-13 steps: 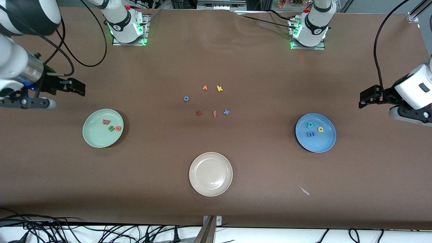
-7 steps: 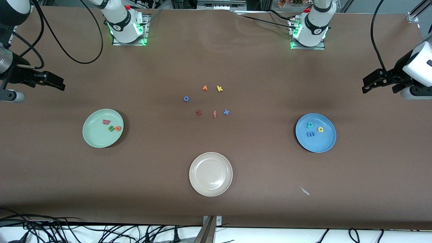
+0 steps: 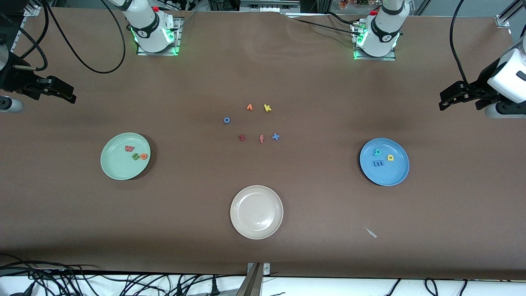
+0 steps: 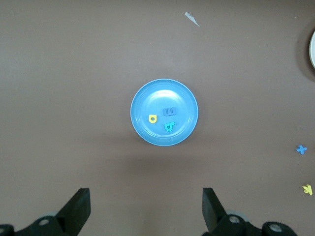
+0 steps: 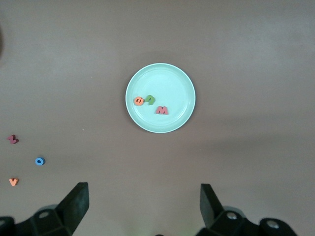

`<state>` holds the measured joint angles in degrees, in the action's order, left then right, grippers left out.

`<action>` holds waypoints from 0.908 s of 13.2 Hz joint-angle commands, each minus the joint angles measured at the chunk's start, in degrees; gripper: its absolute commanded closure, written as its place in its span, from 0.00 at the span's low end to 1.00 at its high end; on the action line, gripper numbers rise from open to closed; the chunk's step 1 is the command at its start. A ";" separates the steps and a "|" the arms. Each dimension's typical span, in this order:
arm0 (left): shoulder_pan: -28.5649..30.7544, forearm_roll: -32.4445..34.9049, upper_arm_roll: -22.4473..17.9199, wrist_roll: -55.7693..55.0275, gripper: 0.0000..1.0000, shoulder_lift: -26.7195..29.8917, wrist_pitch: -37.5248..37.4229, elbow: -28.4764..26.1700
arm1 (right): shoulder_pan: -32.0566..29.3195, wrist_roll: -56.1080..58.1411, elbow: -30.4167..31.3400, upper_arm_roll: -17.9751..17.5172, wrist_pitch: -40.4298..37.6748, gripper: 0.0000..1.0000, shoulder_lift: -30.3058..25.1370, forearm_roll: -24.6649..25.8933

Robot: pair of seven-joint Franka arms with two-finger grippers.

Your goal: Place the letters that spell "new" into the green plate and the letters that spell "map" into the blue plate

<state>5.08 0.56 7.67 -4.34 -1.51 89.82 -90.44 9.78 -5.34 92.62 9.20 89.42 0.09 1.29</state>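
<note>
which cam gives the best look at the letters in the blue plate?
Left wrist view: it looks straight down on the blue plate, so the blue m, yellow a and teal p read clearly and apart. The front view shows all three smaller, at an angle. The right wrist view misses this plate.
</note>
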 commanded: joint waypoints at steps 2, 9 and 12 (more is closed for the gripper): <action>-1.13 -0.91 -0.82 -0.14 0.00 0.28 -0.79 0.35 | -2.48 0.59 3.00 -2.08 1.20 0.00 -2.56 0.12; -3.06 -0.91 -3.63 -0.14 0.00 0.72 -0.61 -0.17 | -1.61 0.68 1.86 -1.90 0.93 0.00 -0.45 0.21; -2.97 -1.18 -3.45 0.12 0.00 0.28 -1.93 0.53 | -1.61 0.77 0.98 -1.90 0.93 0.00 0.26 0.12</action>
<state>2.89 0.56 5.05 -4.34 -1.48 89.18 -90.44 8.49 -5.34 94.04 7.67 89.99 0.26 1.29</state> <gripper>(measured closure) 0.000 0.000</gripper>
